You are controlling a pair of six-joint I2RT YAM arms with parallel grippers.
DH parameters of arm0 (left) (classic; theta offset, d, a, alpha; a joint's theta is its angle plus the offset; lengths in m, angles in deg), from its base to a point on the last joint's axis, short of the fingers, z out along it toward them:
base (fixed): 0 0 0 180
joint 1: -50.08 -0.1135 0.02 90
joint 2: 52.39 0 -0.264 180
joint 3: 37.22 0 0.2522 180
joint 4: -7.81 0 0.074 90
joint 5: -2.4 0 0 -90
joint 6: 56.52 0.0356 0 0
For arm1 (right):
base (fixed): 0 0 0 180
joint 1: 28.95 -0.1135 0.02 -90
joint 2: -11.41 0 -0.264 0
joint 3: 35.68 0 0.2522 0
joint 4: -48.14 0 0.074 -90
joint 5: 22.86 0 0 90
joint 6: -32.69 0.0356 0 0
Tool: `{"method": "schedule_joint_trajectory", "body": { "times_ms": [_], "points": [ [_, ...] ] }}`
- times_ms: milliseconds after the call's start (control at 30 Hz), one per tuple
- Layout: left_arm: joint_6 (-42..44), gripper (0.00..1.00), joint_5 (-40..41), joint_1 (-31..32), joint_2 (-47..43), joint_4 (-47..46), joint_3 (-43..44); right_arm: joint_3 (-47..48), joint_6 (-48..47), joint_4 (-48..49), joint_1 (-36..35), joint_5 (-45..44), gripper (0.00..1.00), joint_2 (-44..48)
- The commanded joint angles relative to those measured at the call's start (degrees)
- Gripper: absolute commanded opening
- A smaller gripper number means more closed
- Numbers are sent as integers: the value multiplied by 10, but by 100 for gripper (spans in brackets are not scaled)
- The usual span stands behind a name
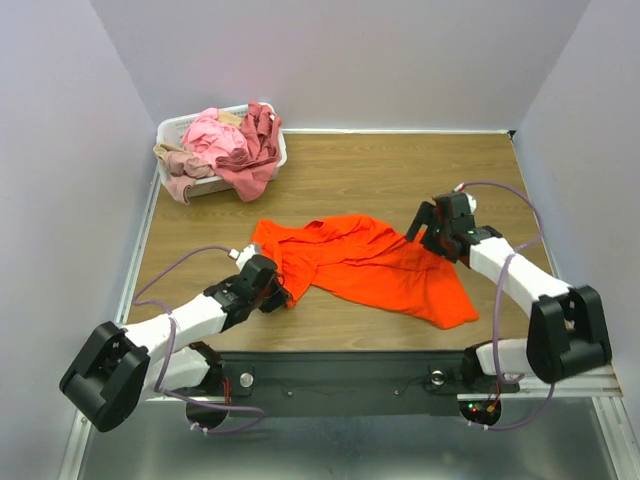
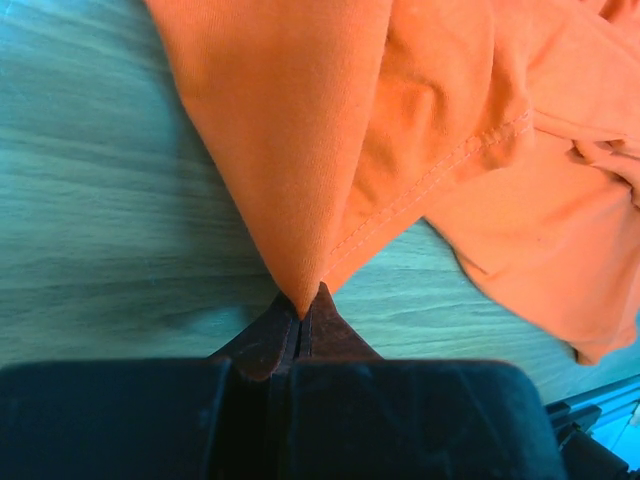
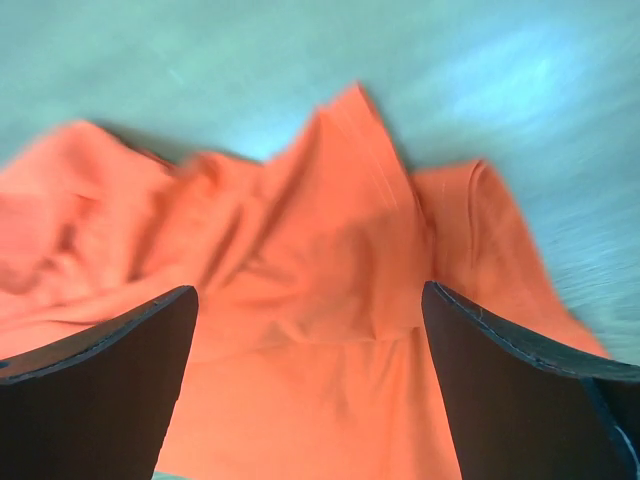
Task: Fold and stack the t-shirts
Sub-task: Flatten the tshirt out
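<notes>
A bright orange t-shirt (image 1: 365, 262) lies crumpled across the middle of the wooden table. My left gripper (image 1: 283, 293) is shut on the orange t-shirt's left edge, and in the left wrist view a pinched point of orange cloth (image 2: 300, 280) rises out of the closed tips (image 2: 301, 315). My right gripper (image 1: 428, 228) hovers open at the shirt's right end; its two dark fingers (image 3: 110, 360) stand wide apart over the orange cloth (image 3: 310, 300), gripping nothing. Pink, rose-maroon and beige t-shirts (image 1: 232, 148) are heaped in the basket.
A white lattice basket (image 1: 176, 128) stands at the back left of the table (image 1: 400, 170). Grey walls close in the table on three sides. The arm bases and a black rail (image 1: 340, 375) run along the near edge.
</notes>
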Motion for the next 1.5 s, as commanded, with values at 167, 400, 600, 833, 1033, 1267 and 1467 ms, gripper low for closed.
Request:
{"method": "schedule_joint_trajectory", "body": {
  "times_ms": [167,400,600,833,1033,1267,1467],
  "points": [
    [0,0,34,1,-32,-3,2,24,-24,-7,-3,-152,100,71],
    [-1,0,34,1,-16,-1,-1,115,7,-6,42,-98,77,-108],
    [-1,0,33,1,-23,-10,-9,179,-39,-6,47,-81,67,-205],
    [-4,0,32,1,-33,-8,-13,162,-31,-5,47,-45,63,-235],
    [-7,0,37,1,-39,1,-13,140,-30,-4,47,-49,51,-221],
    [-7,0,37,1,-41,1,-13,141,-39,-2,47,-34,44,-226],
    [-10,0,36,0,-48,2,-18,150,-44,4,47,-16,23,-233]
  ]
}}
